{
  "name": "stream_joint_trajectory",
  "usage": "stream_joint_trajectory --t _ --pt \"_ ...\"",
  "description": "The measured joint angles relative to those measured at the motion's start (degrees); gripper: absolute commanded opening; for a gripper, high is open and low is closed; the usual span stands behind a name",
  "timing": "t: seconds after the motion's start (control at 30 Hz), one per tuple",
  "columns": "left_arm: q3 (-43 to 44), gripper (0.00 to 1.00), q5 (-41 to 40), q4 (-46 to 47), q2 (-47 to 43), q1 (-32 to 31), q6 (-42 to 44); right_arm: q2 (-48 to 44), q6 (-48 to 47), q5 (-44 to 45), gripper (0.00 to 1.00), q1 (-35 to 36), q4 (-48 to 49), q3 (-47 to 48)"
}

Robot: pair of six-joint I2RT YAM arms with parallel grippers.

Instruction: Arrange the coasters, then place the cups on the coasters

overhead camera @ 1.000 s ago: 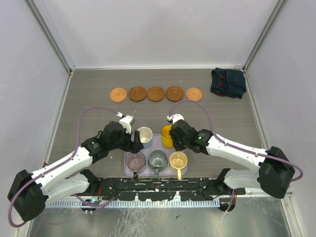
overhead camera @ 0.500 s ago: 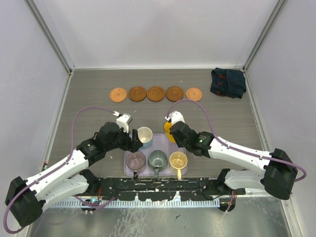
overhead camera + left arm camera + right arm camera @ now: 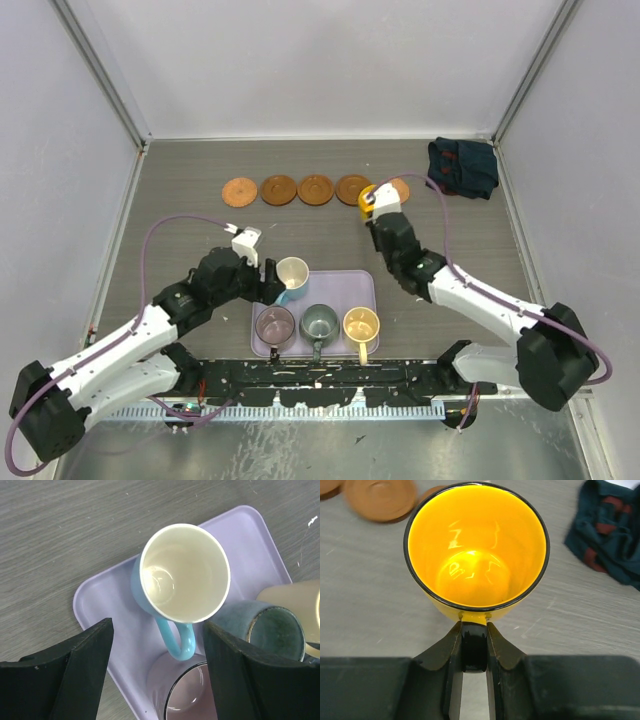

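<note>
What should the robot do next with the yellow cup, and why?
Probably lower the orange-yellow cup onto the coaster at the row's right end. The right hand pinches its handle, the cup hangs close by that coaster, and no coaster bears a cup yet.

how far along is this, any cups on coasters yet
Done: five coasters lie in a row at the far side. In hand: the right claw is shut on the handle of the orange-yellow cup, near the row's right end; the left claw hangs open over the light blue cup. Left: no cup is on a coaster yet; four sit on the tray.
</note>
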Motion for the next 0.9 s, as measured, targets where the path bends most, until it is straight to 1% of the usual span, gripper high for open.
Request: stream_joint_trajectory --t 0.1,0.23,0.37,0.53,0.7,0.9 --pt "0.0 0.76 -2.1 0.8 -0.5 0.0 0.7 2.0 -0.9 -3.1 0.01 -8.4 6.3 -0.9" --pt "0.0 0.79 -5.9 2.3 -1.3 0.0 1.3 7.8 -2.1 -7.2 0.01 -15.7 14.4 -0.9" --pt "0.0 0.82 -11.0 4.3 -2.1 0.0 1.9 14.3 -4.3 -10.9 0.01 -18.6 22.1 -0.9" --pt "-1.0 0.84 -16.5 7.5 -3.6 0.0 3.1 21.9 -4.8 -16.2 0.01 -22.6 31.0 -0.9" --pt "-2.2 0.84 -20.8 9.5 -5.3 0.0 4.3 26.5 -4.1 -19.6 0.01 -26.9 38.1 -0.9" --pt "-2.8 0.84 -23.4 10.2 -5.3 0.0 5.5 30.2 -2.8 -21.5 0.01 -29.0 45.2 -0.4"
